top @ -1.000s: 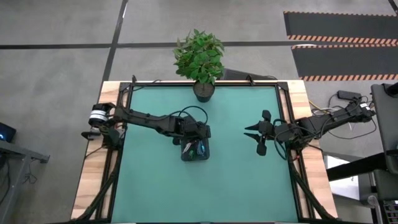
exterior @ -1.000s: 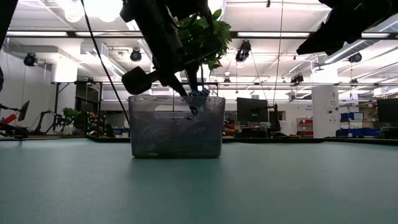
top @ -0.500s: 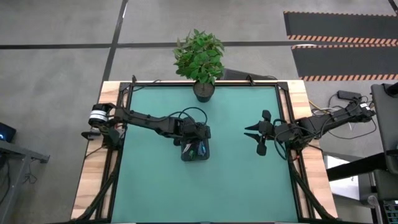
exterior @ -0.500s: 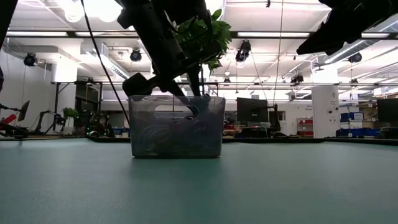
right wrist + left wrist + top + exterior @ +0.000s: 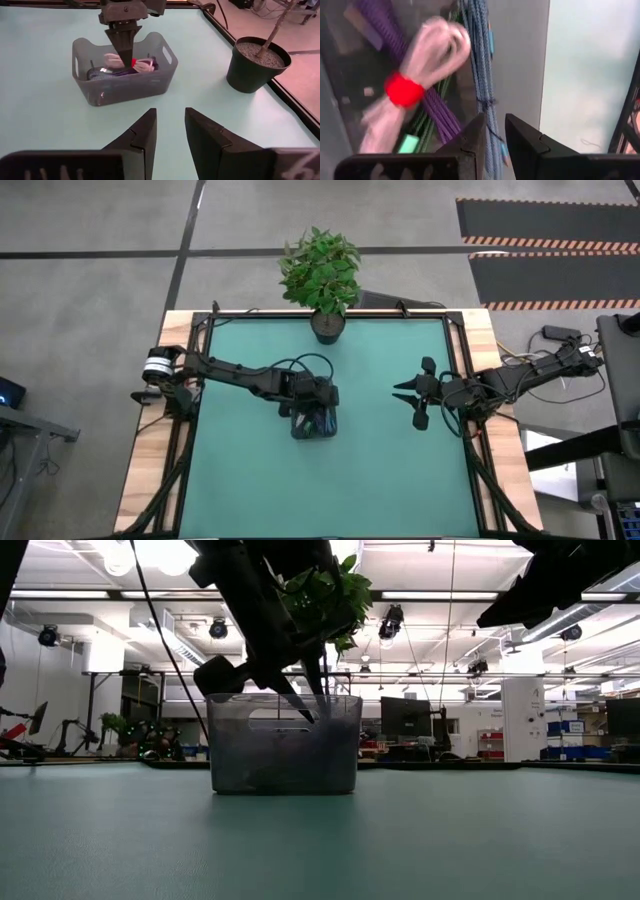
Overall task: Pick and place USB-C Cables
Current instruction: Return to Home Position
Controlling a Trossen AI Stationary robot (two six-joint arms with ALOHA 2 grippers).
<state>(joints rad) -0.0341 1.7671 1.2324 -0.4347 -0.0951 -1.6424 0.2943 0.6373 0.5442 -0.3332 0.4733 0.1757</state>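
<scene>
A grey tray (image 5: 298, 430) (image 5: 125, 82) stands mid-table and holds the cables. In the left wrist view the white cable with a red band (image 5: 402, 91) lies over purple strands (image 5: 395, 30) and green ones (image 5: 422, 137); a blue cable (image 5: 480, 60) runs along the tray wall. My left gripper (image 5: 494, 131) (image 5: 125, 54) is open and points down into the tray, its tips just above the cables. My right gripper (image 5: 170, 120) (image 5: 398, 387) is open and hovers to the tray's right, pointing at it. My left gripper comes from above, pointing down into the tray, its fingertips (image 5: 479, 131) over the blue cable's lower stretch (image 5: 492, 127). Whether they touch it, I cannot tell.
A potted plant (image 5: 320, 270) stands at the table's far edge, its dark pot (image 5: 257, 62) straight beyond the tray. The green mat (image 5: 380, 480) lies bare on the near side and between tray and right gripper.
The left gripper has gone down a little into the tray and shifted slightly. The white cable shows blurred in the left wrist view. The right arm has kept still.
</scene>
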